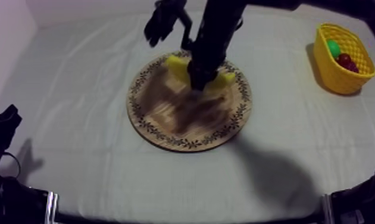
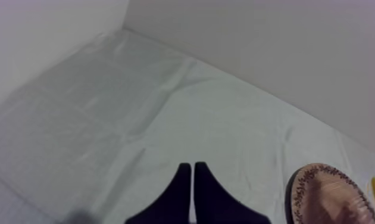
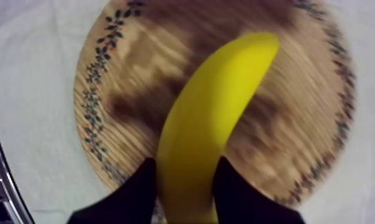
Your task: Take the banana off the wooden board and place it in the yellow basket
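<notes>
Top view: my right arm comes in from the upper right, and my right pincer (image 1: 200,80) stands over the far part of the round board (image 1: 184,128); the banana (image 1: 177,64) lies across that far part, a yellow end showing at either side of the pincer. The board sits near the middle of the grey-white cloth (image 1: 77,119); the yellow basket (image 1: 338,80) stands well apart from it at the right side of the table, with a green fruit (image 1: 333,47) and a small red fruit (image 1: 344,59) inside.

Right wrist view: my two black fingers (image 3: 139,193) press the banana from both sides near its middle, so the pincer is grasping it; the rest of the banana curves away over the wood grain and the patterned rim; I cannot tell whether it rests on the board or hangs just clear of it.

My left pincer (image 2: 193,170) is clenched on nothing, drawn together as a narrow wedge over bare cloth; the rim of the board lies near it, off to one side, with a sliver of yellow beyond; from above, this pincer sits low at the left edge of the table, well apart from the board.
</notes>
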`<act>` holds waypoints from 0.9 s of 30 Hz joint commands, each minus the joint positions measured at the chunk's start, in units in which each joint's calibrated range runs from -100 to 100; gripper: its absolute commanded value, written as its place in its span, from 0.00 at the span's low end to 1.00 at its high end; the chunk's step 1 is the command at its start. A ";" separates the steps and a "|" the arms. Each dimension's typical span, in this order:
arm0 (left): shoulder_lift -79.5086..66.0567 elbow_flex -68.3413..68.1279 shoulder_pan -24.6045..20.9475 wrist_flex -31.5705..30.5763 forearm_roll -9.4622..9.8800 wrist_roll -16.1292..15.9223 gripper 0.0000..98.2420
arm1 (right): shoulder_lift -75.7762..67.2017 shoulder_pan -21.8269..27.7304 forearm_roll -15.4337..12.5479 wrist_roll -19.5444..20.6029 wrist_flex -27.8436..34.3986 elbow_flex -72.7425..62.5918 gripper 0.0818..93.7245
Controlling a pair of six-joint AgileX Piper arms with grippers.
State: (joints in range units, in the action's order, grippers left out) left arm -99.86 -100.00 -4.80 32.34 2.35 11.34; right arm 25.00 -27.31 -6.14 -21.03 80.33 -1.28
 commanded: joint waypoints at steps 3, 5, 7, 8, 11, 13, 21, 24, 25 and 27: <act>0.04 0.00 -0.01 0.00 0.02 0.01 0.00 | -8.39 4.47 0.66 1.04 0.58 1.23 0.32; 0.04 0.00 -0.01 0.00 0.02 0.01 0.00 | -11.24 7.38 1.05 1.97 1.04 0.85 0.32; 0.04 0.00 -0.01 0.00 0.02 0.01 0.00 | -13.15 10.48 1.30 2.71 1.22 -0.13 0.30; 0.04 0.00 -0.01 0.00 0.02 0.01 0.00 | -13.83 11.99 1.37 3.00 1.24 -0.69 0.29; 0.04 0.00 -0.01 0.00 0.02 0.01 0.00 | -15.12 16.54 1.49 3.69 1.19 -2.15 0.29; 0.04 0.00 -0.01 0.00 0.02 0.01 0.00 | -15.53 19.51 1.60 4.12 0.75 -2.82 0.29; 0.04 0.00 -0.01 0.00 0.02 0.01 0.00 | -14.36 28.50 3.74 6.42 -2.46 -3.51 0.31; 0.04 0.00 -0.01 0.00 0.02 0.01 0.00 | -13.18 30.90 4.74 7.56 -3.90 -3.63 0.33; 0.04 0.00 -0.01 0.00 0.02 0.01 0.00 | -12.75 31.59 5.06 7.96 -4.40 -3.70 0.34; 0.04 0.00 -0.01 0.00 0.02 0.01 0.00 | -11.86 32.83 5.67 8.65 -5.56 -3.80 0.34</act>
State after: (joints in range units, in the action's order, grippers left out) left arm -99.86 -100.00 -4.80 32.34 2.35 11.34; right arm 12.70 3.92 -0.88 -12.79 75.25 -5.03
